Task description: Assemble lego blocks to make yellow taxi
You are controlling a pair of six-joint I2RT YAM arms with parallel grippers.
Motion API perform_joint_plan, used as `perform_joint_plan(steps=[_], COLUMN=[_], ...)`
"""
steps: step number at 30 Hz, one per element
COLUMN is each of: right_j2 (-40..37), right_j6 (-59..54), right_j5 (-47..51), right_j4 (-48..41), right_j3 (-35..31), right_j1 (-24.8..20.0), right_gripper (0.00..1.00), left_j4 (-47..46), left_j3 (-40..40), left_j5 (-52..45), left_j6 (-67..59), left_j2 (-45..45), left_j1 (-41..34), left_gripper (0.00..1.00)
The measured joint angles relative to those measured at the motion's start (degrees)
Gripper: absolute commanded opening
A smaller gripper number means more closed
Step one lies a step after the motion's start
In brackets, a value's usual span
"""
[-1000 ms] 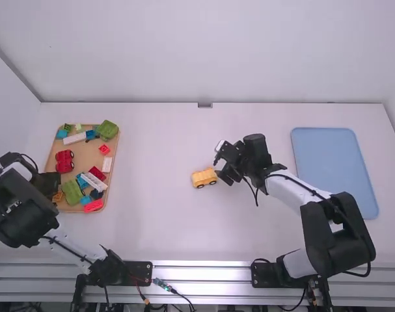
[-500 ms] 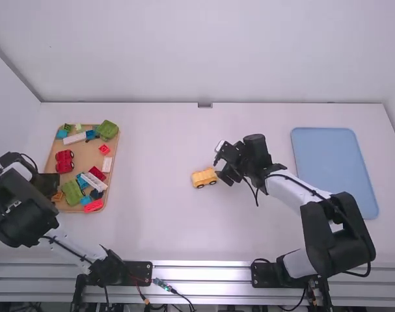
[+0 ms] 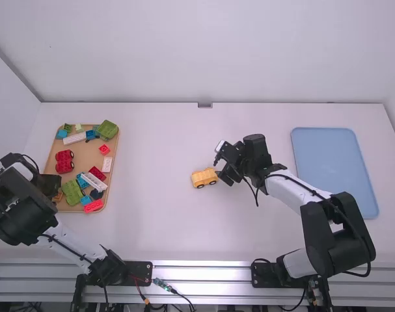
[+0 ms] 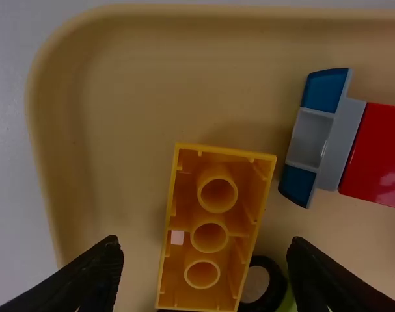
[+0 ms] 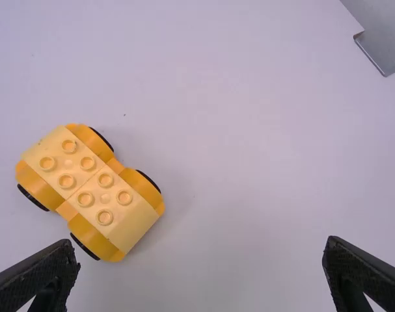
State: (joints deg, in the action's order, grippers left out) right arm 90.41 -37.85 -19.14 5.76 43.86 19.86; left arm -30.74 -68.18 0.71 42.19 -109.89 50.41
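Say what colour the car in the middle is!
The car is yellow, clearest in the right wrist view.

This is a robotics lab or a similar test station, for a left robot arm (image 3: pixel 15 214) and a right robot arm (image 3: pixel 324 237) stand with their bases at the near side, by a grooved metal rail (image 3: pixel 200 273), with loose cables (image 3: pixel 174 294) and a small circuit board (image 3: pixel 163 285) between them. Plain white walls (image 3: pixel 210 52) close off the far and left sides of a bare-topped white table (image 3: pixel 158 227). Its setup is spare: a tan tray (image 3: pixel 86 153) of toy blocks (image 3: pixel 107 130) lies at the left, and a light-blue rectangle (image 3: pixel 327 162) at the right.
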Motion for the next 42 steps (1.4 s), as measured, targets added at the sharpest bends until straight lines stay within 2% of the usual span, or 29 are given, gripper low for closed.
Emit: perform_joint_plan(steps=[12,23,33,42], right_j2=[0.0,0.0,0.0,0.0], right_j6=[-0.1,-0.1,0.0,0.0], right_j5=[0.0,0.0,0.0,0.1], right_j4=[0.0,0.0,0.0,0.0], right_j3=[0.0,0.0,0.0,0.0], right_j1=[0.0,0.0,0.0,0.0], right_gripper=[0.99,0.99,0.99,0.99], left_j4=[0.0,4.0,5.1,5.1], left_j3=[0.0,2.6,3.7,3.7], left_j5=[0.0,0.0,0.0,0.0], left_j6=[-0.2,-0.2,-0.1,-0.8], left_j2=[0.0,0.0,0.0,0.0], left_j1=[-0.1,-0.3,-0.4,-0.4], left_gripper=[0.59,0.61,0.48,0.46])
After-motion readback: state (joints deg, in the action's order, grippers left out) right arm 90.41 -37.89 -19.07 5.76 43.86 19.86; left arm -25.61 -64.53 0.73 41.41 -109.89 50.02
